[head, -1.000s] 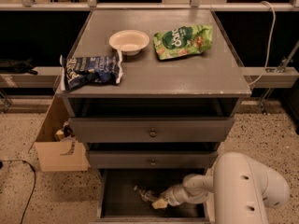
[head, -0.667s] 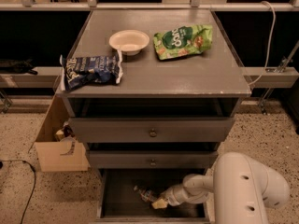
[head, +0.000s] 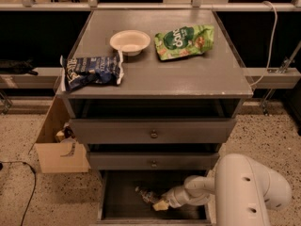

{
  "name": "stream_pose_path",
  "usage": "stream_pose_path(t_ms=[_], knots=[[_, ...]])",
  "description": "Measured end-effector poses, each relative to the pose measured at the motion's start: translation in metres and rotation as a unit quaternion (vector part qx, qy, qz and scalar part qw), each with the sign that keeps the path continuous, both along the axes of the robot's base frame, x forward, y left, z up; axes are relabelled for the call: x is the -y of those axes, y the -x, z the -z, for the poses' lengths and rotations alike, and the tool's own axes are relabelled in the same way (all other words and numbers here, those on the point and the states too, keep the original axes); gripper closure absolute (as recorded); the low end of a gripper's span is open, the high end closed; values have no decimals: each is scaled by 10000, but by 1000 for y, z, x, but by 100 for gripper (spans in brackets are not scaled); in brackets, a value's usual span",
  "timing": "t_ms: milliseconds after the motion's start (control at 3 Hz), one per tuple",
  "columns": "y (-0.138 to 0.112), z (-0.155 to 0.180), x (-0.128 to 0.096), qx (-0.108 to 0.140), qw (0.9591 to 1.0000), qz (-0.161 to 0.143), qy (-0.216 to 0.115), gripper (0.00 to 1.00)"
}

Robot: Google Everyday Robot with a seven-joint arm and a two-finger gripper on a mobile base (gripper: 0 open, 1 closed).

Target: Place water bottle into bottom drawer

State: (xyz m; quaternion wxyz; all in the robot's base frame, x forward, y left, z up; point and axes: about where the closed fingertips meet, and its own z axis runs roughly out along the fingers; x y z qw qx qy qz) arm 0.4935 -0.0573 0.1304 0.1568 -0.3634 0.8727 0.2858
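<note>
In the camera view, the grey cabinet (head: 188, 79) stood square on a speckled floor, with its two upper drawers (head: 154, 132) pushed in and the bottom drawer (head: 123, 210) pulled out towards the camera, its dark floor showing. The robot's white arm (head: 249, 192) filled the lower right corner. Its bulky rounded housing sat just outside the drawer's right side, and a slimmer forearm reached left and slightly downward from it, over the drawer's low wall and into the compartment. The gripper (head: 160, 205) at its end hung low over the drawer floor, roughly at the middle of the drawer and pointing left.

The water bottle (head: 146, 195) lay inside the bottom drawer, on or just above its floor, stretched on a slant from upper left down to the gripper's tip, which it met. Whether the gripper was clasping it or only beside it could not be told, nor how wide its jaws stood.

On the cabinet top a white bowl (head: 130, 41) sat near the back. A green chip bag (head: 184, 41) lay just to the bowl's right, and a blue chip bag (head: 91, 71) lay at the front left edge, slightly overhanging. An open cardboard box (head: 59, 152) stood on the floor against the cabinet's left side.
</note>
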Motion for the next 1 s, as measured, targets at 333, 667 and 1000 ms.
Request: stream_pose_path(t_ms=[333, 667, 1000], knots=[[0, 0, 0, 0, 10000, 0, 0, 4], [0, 0, 0, -1, 10000, -1, 0, 0], [0, 0, 0, -1, 10000, -1, 0, 0]])
